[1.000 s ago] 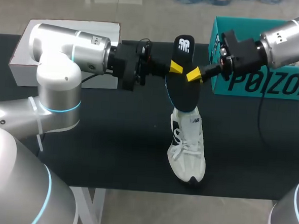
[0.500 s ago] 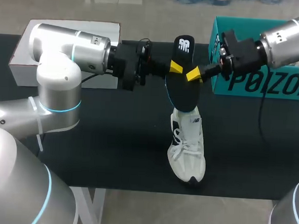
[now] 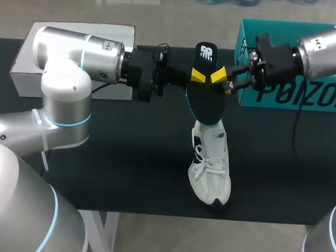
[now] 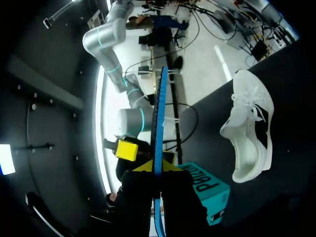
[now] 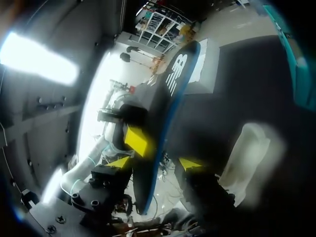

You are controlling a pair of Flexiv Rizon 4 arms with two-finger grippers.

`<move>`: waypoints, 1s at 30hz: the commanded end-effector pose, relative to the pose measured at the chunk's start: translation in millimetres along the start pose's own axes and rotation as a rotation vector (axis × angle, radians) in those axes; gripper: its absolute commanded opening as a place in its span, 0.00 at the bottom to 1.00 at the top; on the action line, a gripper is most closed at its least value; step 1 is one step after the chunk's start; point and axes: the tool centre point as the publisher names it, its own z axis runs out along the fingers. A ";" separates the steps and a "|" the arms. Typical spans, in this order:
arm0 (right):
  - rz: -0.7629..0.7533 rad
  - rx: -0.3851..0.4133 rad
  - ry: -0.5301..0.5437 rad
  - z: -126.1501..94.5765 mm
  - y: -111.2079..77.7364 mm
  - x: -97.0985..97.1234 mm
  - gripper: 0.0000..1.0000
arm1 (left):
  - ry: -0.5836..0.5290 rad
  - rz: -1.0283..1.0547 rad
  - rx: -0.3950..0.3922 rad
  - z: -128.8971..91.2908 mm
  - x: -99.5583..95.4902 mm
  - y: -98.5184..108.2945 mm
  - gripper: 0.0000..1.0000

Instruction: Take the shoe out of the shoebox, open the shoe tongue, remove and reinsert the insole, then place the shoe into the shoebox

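Observation:
A black insole (image 3: 206,100) with a white logo hangs upright in the air above the heel of the white sneaker (image 3: 210,166). My left gripper (image 3: 197,76) is shut on the insole's left edge. In the left wrist view the insole (image 4: 159,108) runs edge-on between that gripper's (image 4: 158,167) tips. From the right, my right gripper (image 3: 223,82) stands open at the insole's other edge. In the right wrist view its fingers (image 5: 154,163) straddle the insole (image 5: 170,98) without pinching it. The sneaker (image 4: 249,133) lies on the black table, toe towards the front edge. The teal shoebox (image 3: 318,98) stands at the back right.
A white box (image 3: 23,66) sits at the back left of the table (image 3: 126,158), behind my left arm. The sneaker's toe lies close to the front table edge.
My right gripper has opened and let go of the insole's right edge, drawing back slightly. The left gripper still holds the insole in the same place.

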 end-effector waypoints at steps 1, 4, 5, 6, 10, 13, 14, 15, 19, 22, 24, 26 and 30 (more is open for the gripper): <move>0.004 -0.010 0.004 2.8 -4.9 -1.5 0.47 | 0.000 0.002 0.000 1.5 0.7 1.0 0.00; 0.006 -0.009 0.007 4.2 -5.5 -1.6 0.40 | 0.000 0.002 0.000 1.5 0.7 1.0 0.00; 0.007 -0.012 0.009 4.4 -5.5 -1.7 0.36 | 0.000 0.002 0.000 1.5 0.7 1.0 0.00; 0.008 -0.014 0.010 4.6 -5.2 -1.8 0.33 | 0.000 0.002 0.000 1.5 0.7 1.0 0.00; 0.006 -0.020 0.015 5.0 -3.3 -1.3 0.00 | 0.000 0.002 0.000 1.5 0.7 1.0 0.00; 0.005 -0.022 0.018 5.0 -3.0 -1.0 0.00 | 0.000 0.002 0.000 1.5 0.7 1.0 0.00; 0.005 -0.024 0.020 5.2 -3.0 -0.6 0.00 | 0.000 0.002 0.000 1.5 0.7 1.0 0.00; 0.004 -0.025 0.020 5.3 -3.1 0.0 0.00 | 0.000 0.002 0.000 1.5 0.7 1.0 0.00; -0.002 -0.024 0.021 5.4 -4.9 4.9 0.00 | 0.000 0.002 0.000 1.5 0.7 1.0 0.00; -0.006 -0.024 0.021 5.9 -7.1 7.4 0.00 | 0.000 0.002 0.000 1.5 0.7 1.0 0.00; -0.006 -0.024 0.023 5.6 -8.8 8.9 0.00 | 0.000 0.002 0.000 1.5 0.7 1.0 0.25; -0.008 -0.027 0.026 6.4 -11.4 11.5 0.00 | 0.000 0.002 0.000 1.5 0.7 1.0 1.00; -0.008 -0.029 0.028 7.8 -14.0 13.4 0.00 | 0.000 0.002 0.000 1.5 0.7 1.0 1.00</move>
